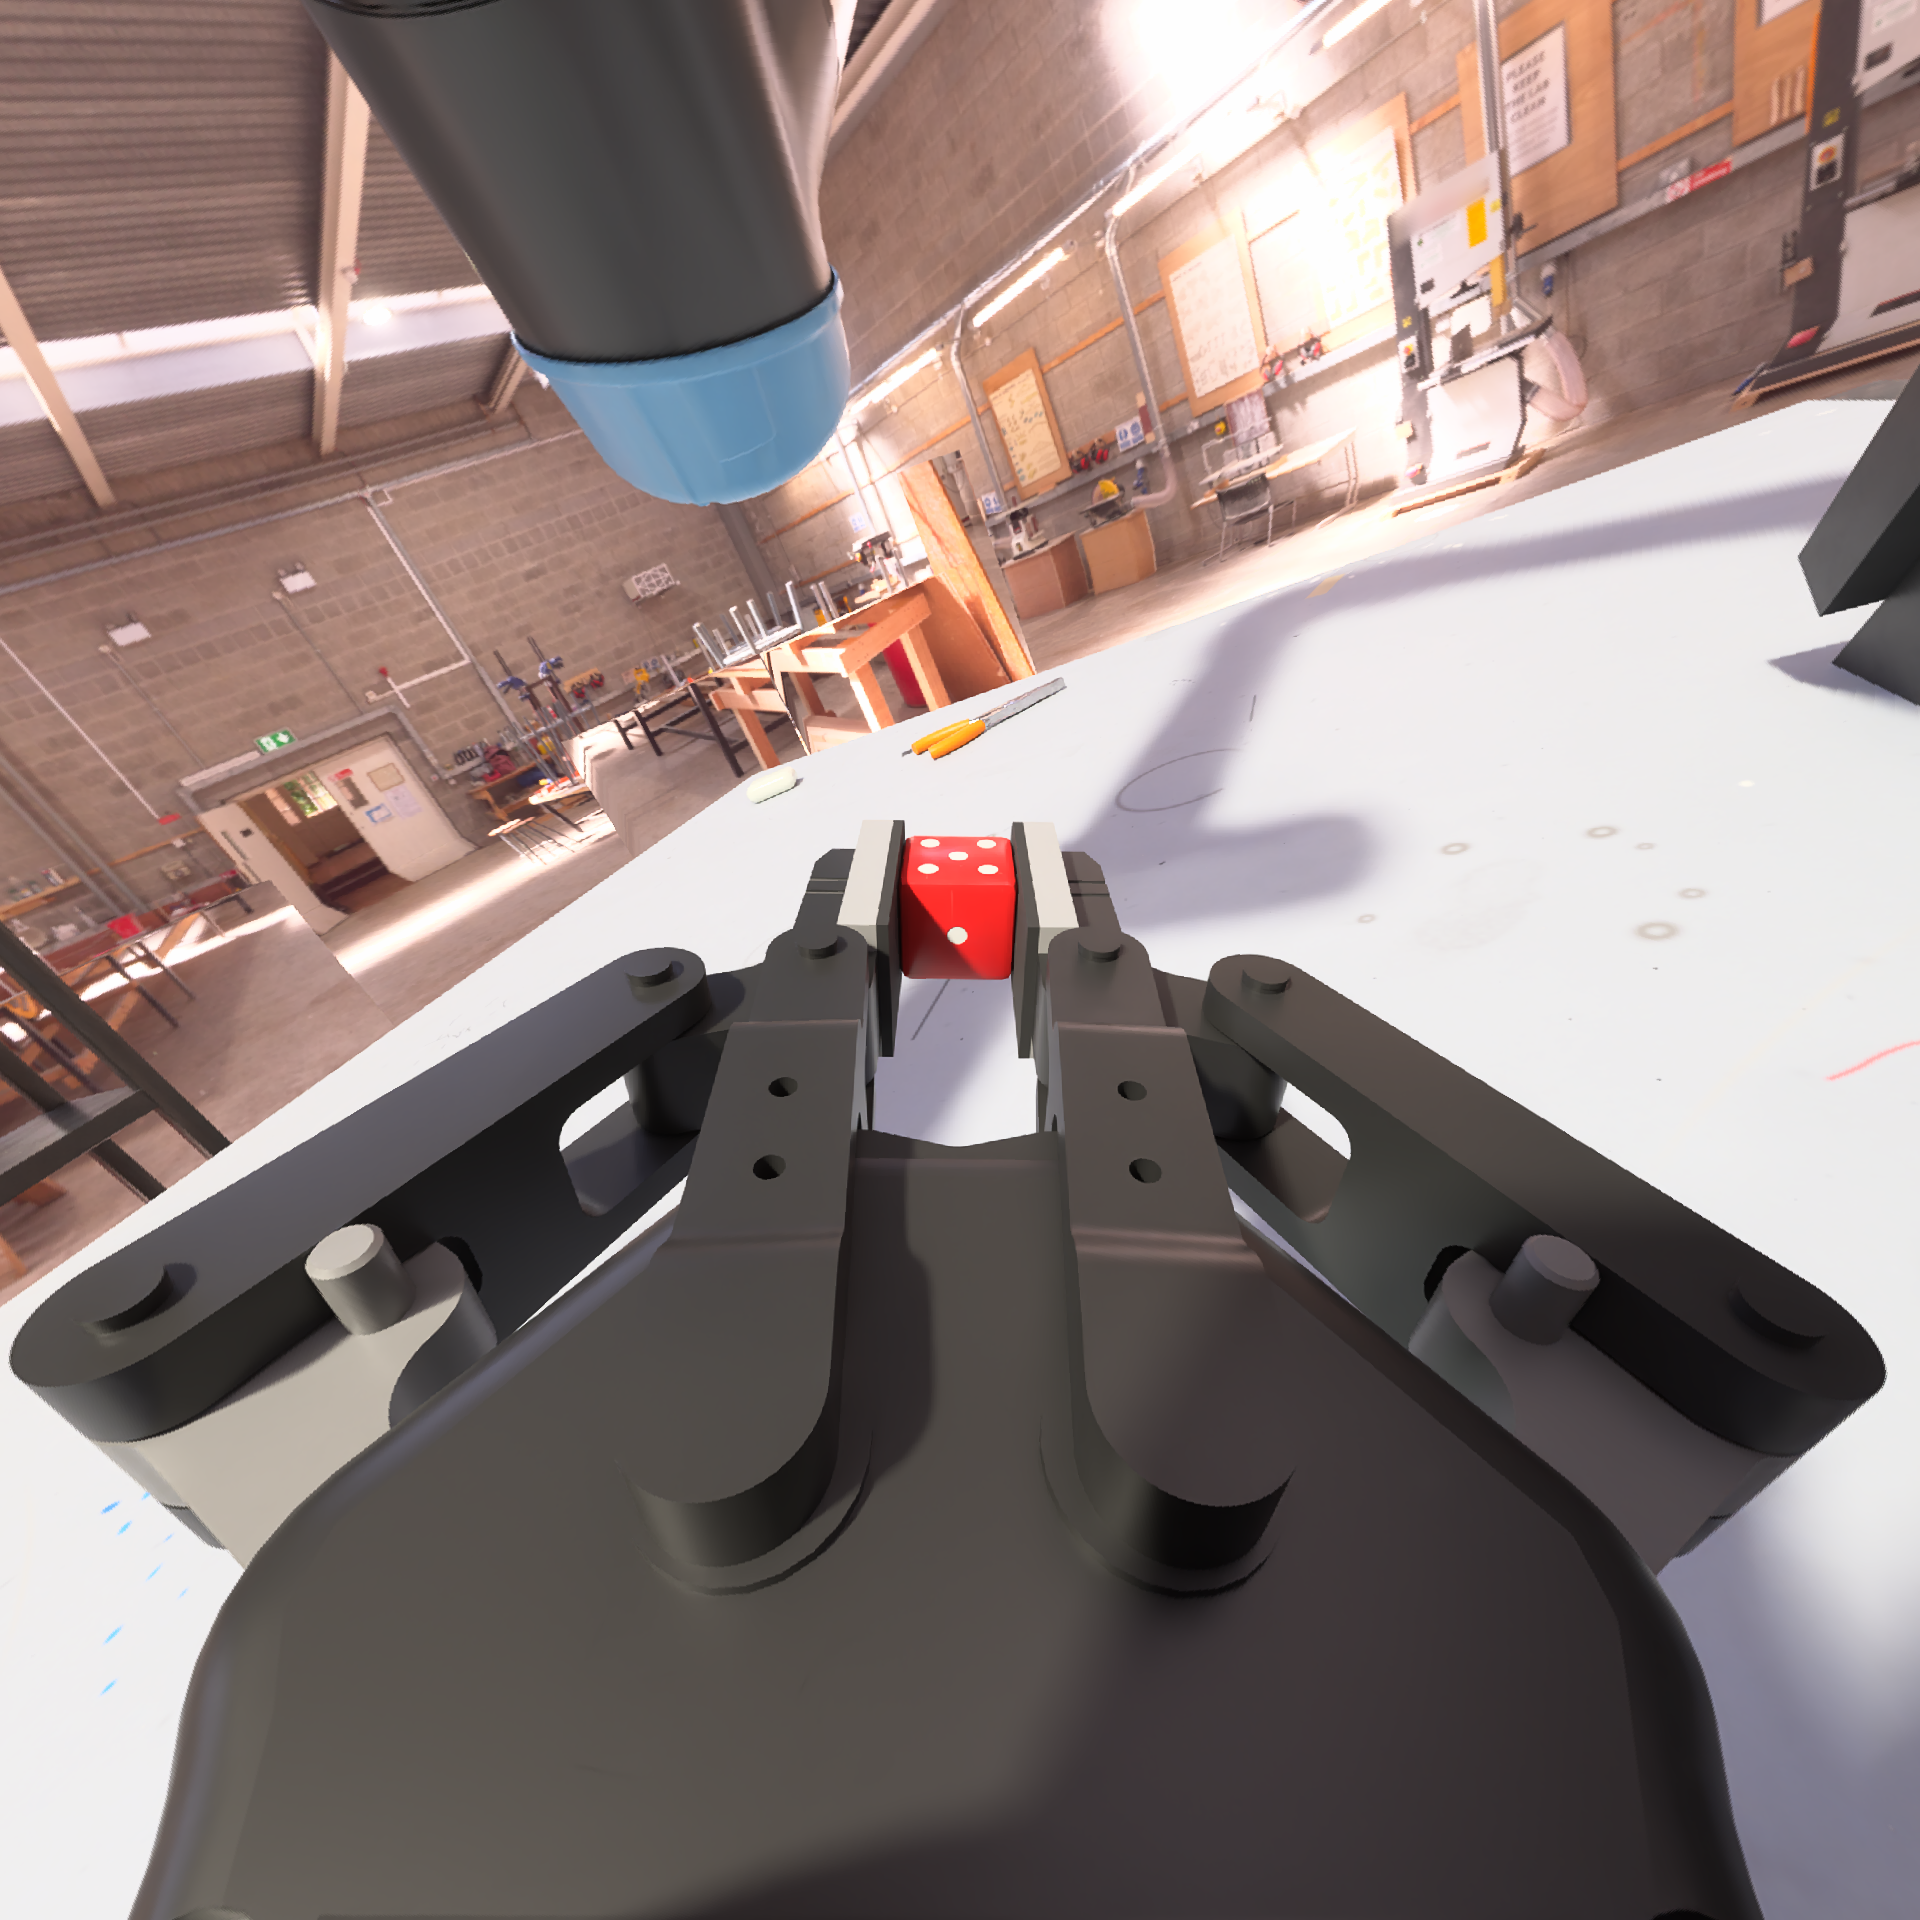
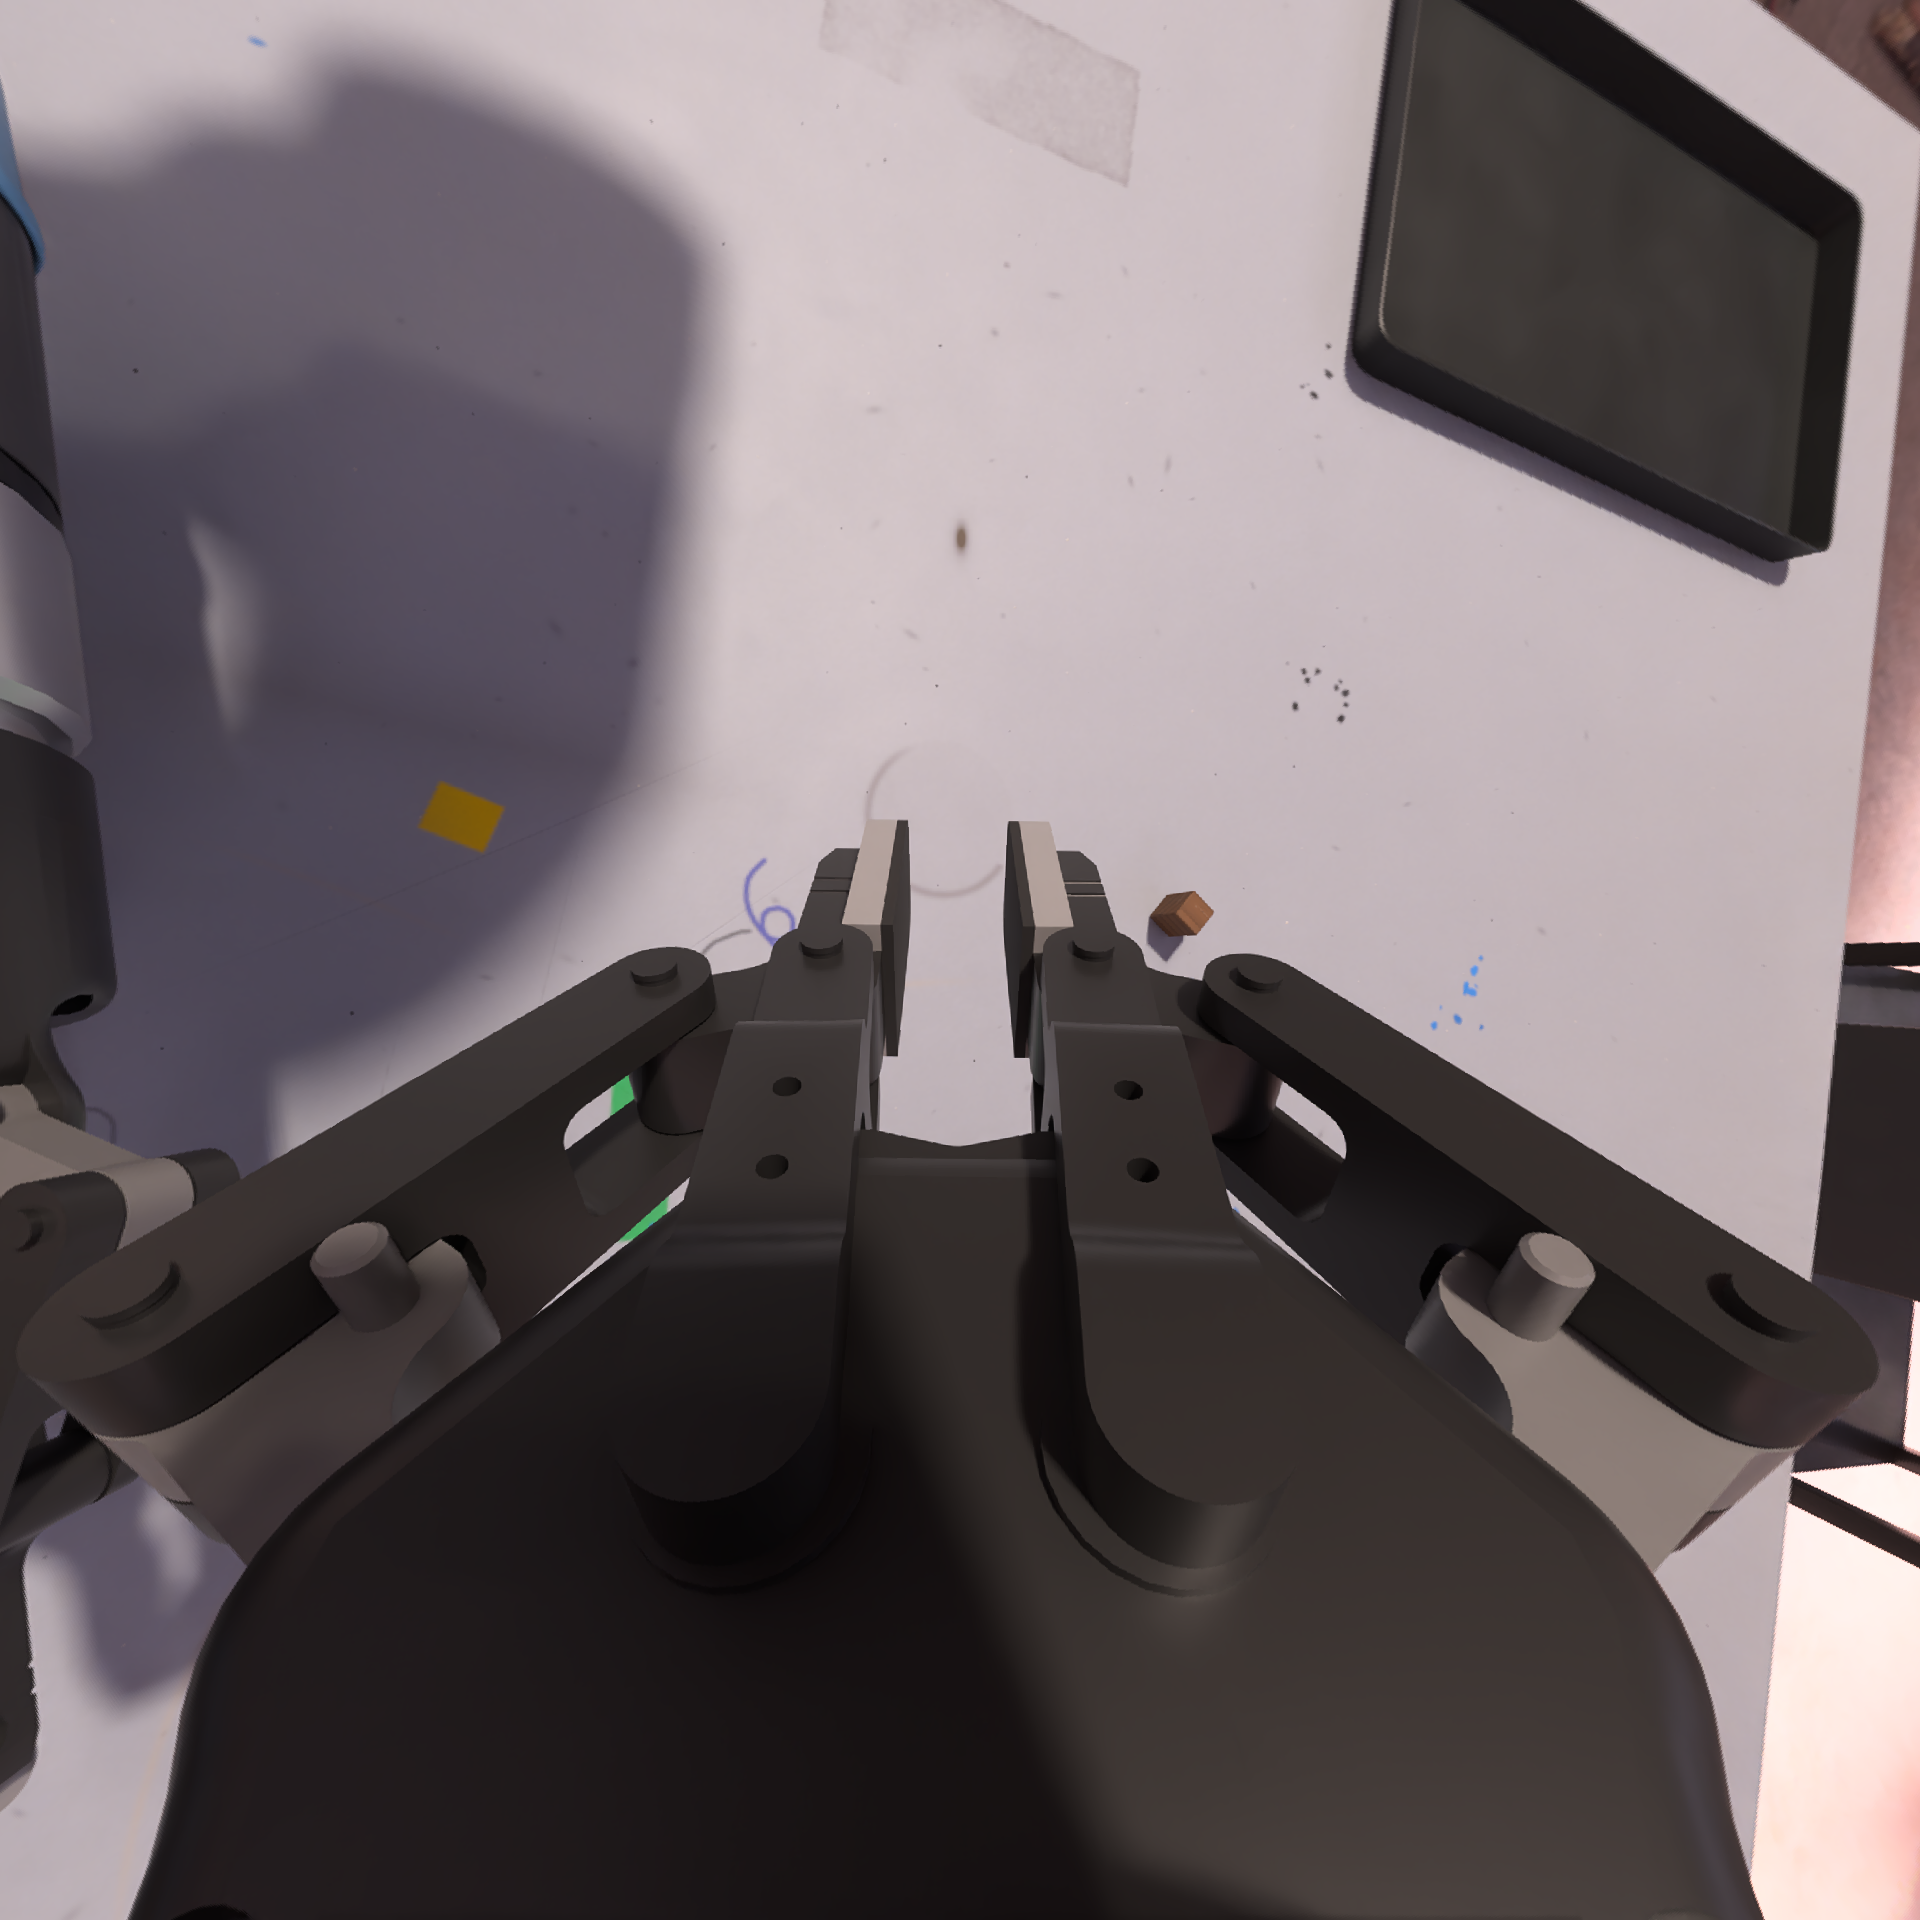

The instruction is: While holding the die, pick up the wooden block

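Note:
In the left wrist view my left gripper is shut on a red die with white pips, held between the two pale pads above the white table. In the right wrist view my right gripper is open with a narrow gap and holds nothing, high above the table. A small brown wooden block lies on the table just right of the right fingertip, far below it.
A black tray sits at the upper right near the table edge. A yellow square lies to the left in shadow. A green thing shows behind the left linkage. An orange-handled tool and a pale cylinder lie at the far table edge.

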Robot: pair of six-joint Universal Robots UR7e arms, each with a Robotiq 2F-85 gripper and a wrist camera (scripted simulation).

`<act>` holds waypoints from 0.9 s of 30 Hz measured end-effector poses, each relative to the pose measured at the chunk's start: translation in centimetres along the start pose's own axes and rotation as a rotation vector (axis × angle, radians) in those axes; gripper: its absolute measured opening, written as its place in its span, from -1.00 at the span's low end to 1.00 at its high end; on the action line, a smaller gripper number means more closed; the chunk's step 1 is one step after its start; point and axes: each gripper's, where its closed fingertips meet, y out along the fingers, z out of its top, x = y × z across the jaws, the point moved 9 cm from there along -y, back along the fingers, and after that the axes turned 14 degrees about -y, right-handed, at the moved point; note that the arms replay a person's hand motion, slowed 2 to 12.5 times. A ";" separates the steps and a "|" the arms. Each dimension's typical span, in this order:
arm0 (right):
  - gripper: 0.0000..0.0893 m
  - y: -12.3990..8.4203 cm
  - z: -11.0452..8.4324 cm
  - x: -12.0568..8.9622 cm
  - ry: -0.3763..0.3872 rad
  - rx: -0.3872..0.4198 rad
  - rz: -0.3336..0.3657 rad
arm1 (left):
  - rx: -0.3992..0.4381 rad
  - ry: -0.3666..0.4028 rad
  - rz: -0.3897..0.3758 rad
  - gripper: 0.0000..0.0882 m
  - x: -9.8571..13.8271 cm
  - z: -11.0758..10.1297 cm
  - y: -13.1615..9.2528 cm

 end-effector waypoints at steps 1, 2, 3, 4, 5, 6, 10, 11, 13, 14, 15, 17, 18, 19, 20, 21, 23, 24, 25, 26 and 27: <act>-0.63 0.2 0.0 0.0 -0.003 -0.003 0.009 | -0.001 -0.001 -0.001 -0.59 0.0 0.0 0.0; -0.63 0.5 0.0 0.1 -0.008 -0.009 0.024 | -0.002 -0.003 -0.003 -0.59 0.0 0.0 0.0; -0.63 0.8 0.0 0.1 -0.014 -0.016 0.042 | -0.003 -0.005 -0.006 -0.59 0.0 -0.1 0.0; -0.62 1.2 0.1 0.2 -0.021 -0.023 0.062 | -0.005 -0.007 -0.008 -0.59 0.0 -0.1 0.1; -0.62 1.7 0.1 0.3 -0.028 -0.027 0.084 | -0.007 -0.009 -0.011 -0.59 0.0 -0.1 0.1; -0.62 2.1 0.2 0.3 -0.036 -0.030 0.108 | -0.008 -0.011 -0.014 -0.59 0.0 -0.1 0.1; -0.60 3.6 0.6 0.3 -0.060 -0.033 0.211 | -0.016 -0.014 -0.024 -0.59 0.0 -0.1 0.1; -0.59 4.0 0.8 0.2 -0.065 -0.033 0.238 | -0.019 -0.014 -0.027 -0.59 0.0 -0.2 0.2; -0.59 4.7 0.9 0.1 -0.068 -0.039 0.289 | -0.027 -0.012 -0.034 -0.59 0.0 -0.2 0.2; -0.59 5.1 1.0 0.1 -0.070 -0.045 0.314 | -0.031 -0.010 -0.038 -0.59 0.1 -0.3 0.2; -0.59 5.4 1.1 0.0 -0.070 -0.052 0.338 | -0.036 -0.009 -0.042 -0.59 0.1 -0.3 0.3; -0.59 6.2 1.2 -0.2 -0.072 -0.075 0.385 | -0.045 -0.004 -0.047 -0.59 0.1 -0.4 0.3; -0.58 6.6 1.2 -0.2 -0.074 -0.088 0.407 | -0.050 -0.002 -0.049 -0.59 0.1 -0.4 0.4; -0.57 6.9 1.2 -0.3 -0.077 -0.103 0.426 | -0.054 -0.001 -0.050 -0.59 0.1 -0.4 0.4; -0.55 7.3 1.3 -0.4 -0.081 -0.120 0.444 | -0.057 0.000 -0.051 -0.59 0.1 -0.4 0.4; -0.54 7.6 1.3 -0.5 -0.085 -0.137 0.461 | -0.061 0.001 -0.052 -0.59 0.1 -0.4 0.4; -0.52 8.4 1.3 -0.6 -0.100 -0.171 0.483 | -0.065 0.001 -0.055 -0.59 0.1 -0.5 0.5; -0.51 8.7 1.3 -0.6 -0.108 -0.187 0.490 | -0.067 0.000 -0.057 -0.59 0.1 -0.5 0.5; -0.51 9.0 1.3 -0.7 -0.118 -0.204 0.496 | -0.068 -0.001 -0.059 -0.59 0.1 -0.5 0.5; -0.50 9.3 1.3 -0.7 -0.129 -0.220 0.502 | -0.069 -0.002 -0.061 -0.59 0.2 -0.5 0.5; -0.50 9.6 1.3 -0.8 -0.141 -0.236 0.506 | -0.068 -0.003 -0.064 -0.59 0.2 -0.5 0.5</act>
